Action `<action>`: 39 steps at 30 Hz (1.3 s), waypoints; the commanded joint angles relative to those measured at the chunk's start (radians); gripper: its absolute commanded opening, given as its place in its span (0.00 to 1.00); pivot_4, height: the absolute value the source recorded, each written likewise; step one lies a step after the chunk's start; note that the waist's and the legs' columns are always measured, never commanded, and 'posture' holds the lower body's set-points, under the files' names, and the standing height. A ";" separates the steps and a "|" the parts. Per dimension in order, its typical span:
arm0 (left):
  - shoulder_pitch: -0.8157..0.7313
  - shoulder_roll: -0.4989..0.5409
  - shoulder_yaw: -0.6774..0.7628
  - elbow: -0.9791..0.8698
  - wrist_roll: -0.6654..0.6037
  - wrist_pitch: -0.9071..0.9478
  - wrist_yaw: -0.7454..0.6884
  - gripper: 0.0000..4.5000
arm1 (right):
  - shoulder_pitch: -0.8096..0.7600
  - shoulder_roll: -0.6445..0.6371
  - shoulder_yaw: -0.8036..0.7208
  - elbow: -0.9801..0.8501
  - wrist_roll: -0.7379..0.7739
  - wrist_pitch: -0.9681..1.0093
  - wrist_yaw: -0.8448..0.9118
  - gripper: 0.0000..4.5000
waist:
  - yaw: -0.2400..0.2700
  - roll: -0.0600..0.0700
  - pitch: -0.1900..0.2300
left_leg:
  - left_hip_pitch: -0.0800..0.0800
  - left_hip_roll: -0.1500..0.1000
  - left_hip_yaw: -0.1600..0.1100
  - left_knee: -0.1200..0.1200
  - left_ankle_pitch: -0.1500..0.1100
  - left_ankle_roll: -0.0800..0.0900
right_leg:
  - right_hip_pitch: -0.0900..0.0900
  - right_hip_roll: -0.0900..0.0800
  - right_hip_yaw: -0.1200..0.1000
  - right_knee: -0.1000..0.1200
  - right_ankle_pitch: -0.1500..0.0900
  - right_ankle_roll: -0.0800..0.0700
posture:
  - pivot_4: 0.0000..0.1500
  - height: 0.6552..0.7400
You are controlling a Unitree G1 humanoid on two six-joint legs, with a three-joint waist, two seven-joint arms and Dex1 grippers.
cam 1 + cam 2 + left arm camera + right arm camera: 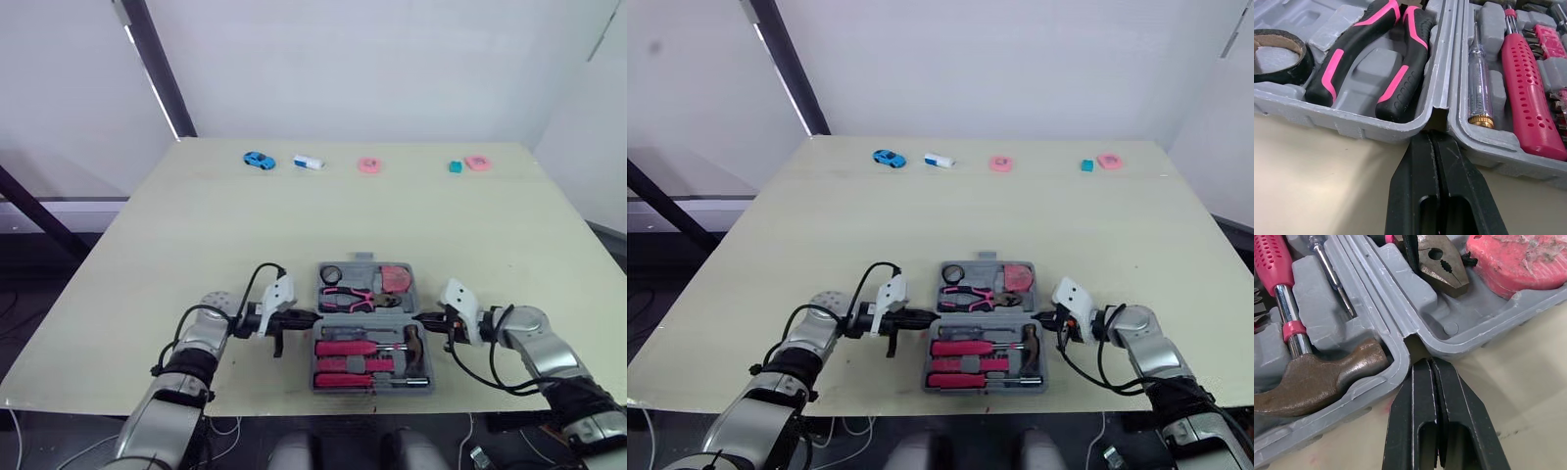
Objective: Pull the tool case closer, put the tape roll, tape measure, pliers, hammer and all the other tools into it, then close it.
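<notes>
Your left gripper (1431, 142) and right gripper (1429, 372), each with fingers pressed together, touch the hinge notches on either side of the open, filled tool case (372, 388) at the table's (294, 225) near edge; pull the case closer evenly.

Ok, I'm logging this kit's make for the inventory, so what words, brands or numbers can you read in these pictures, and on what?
No text can be read anywhere in these views.
tool case: bare grey plastic, no lettering seen.
tape measure: scuffed pink shell, no label seen.
blue toy car, far off: too small to tell whether it bears any marking.
</notes>
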 commanded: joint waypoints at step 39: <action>0.081 0.026 -0.024 -0.176 -0.038 0.106 0.004 0.00 | 0.071 0.015 -0.009 -0.167 0.054 0.088 -0.011 0.01 | -0.004 0.000 0.000 | 0.003 0.000 0.000 -0.001 0.000 0.000 | 0.000 0.001 0.000 0.001 0.000 0.000 | 1.00 1.00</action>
